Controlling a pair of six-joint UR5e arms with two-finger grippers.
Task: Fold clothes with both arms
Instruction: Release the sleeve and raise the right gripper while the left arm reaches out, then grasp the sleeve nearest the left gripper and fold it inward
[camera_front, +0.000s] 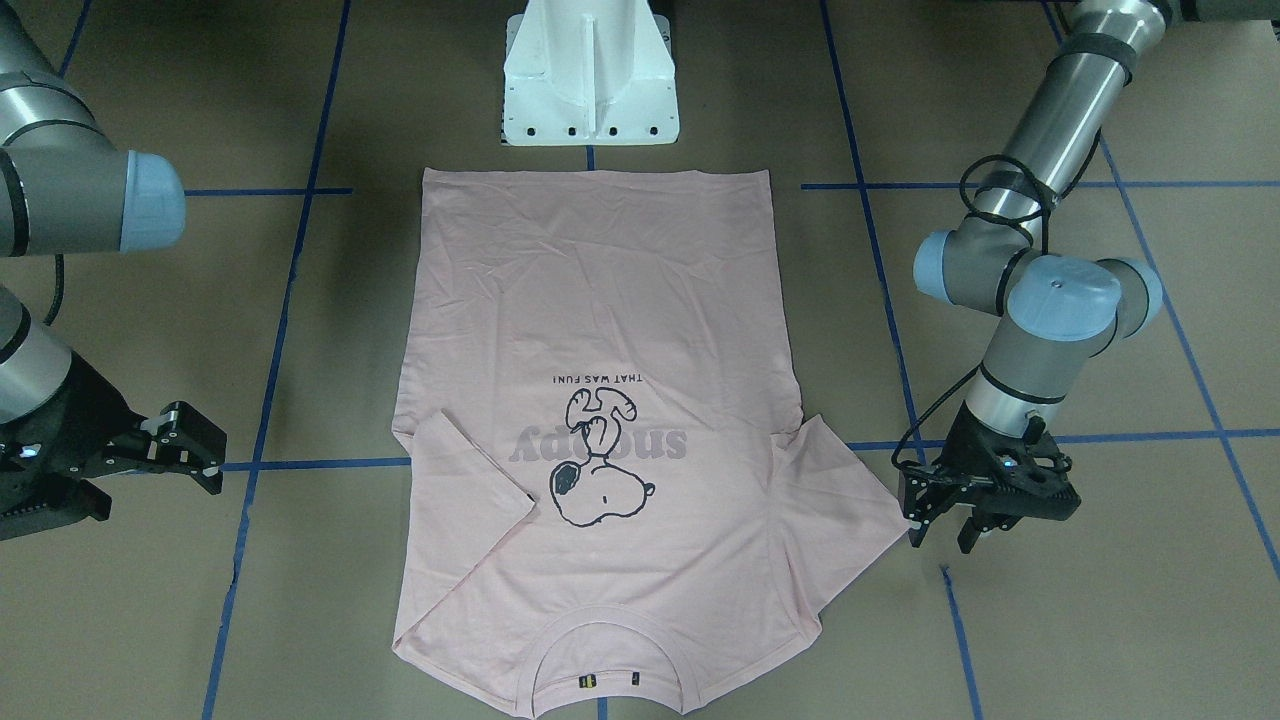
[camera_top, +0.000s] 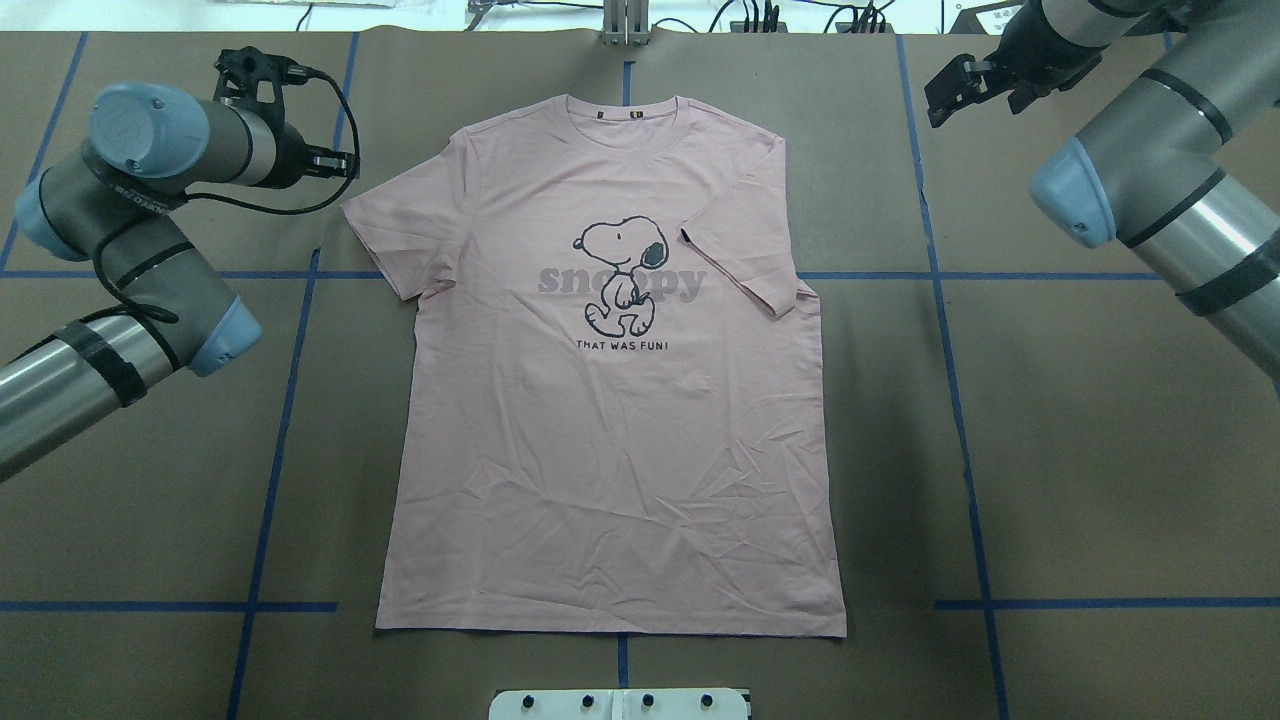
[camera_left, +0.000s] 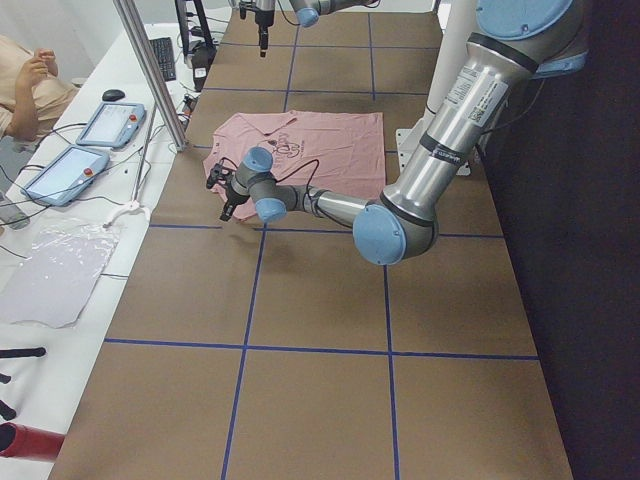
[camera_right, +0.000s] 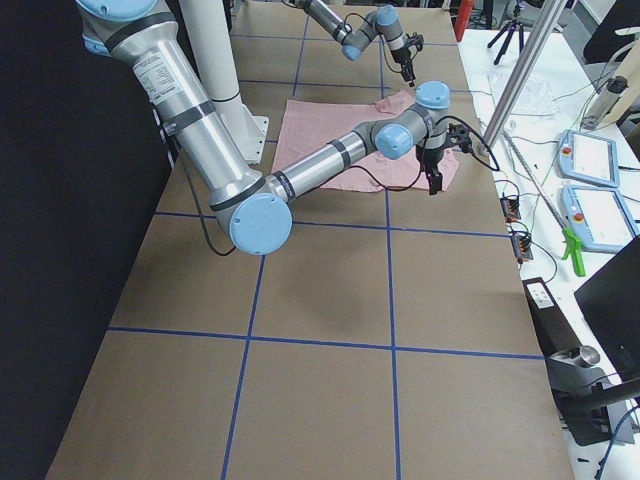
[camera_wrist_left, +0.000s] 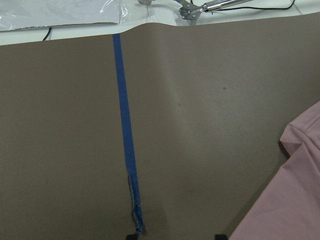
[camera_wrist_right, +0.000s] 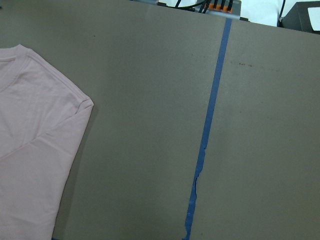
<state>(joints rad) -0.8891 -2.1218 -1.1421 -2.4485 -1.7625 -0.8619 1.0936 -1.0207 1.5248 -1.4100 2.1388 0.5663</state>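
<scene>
- T-shirt (camera_top: 610, 450) is lying flat, print up, in the middle of the table (camera_top: 1050, 450), collar pointing away from the robot.
- Folding seems to be just beginning: the right sleeve (camera_top: 745, 265) is lying turned in over the chest, while the left sleeve (camera_top: 400, 225) is sticking out.
- Left gripper (camera_front: 942, 535) is hovering just beside that sleeve, fingers spread. Next it is likely needing to drop and pinch the sleeve edge.
- Right gripper (camera_front: 215, 462) is hanging well apart from the shirt, fingers spread, gripping nothing.
- No container is showing.

Brown table (camera_top: 1050, 450) with 1 pink T-shirt (camera_top: 610, 450) on it
The shirt lies flat, print up, 1 sleeve folded in over the chest; blue tape lines (camera_top: 270, 480) grid the surface, and a white base (camera_front: 590, 100) stands by the hem.
</scene>
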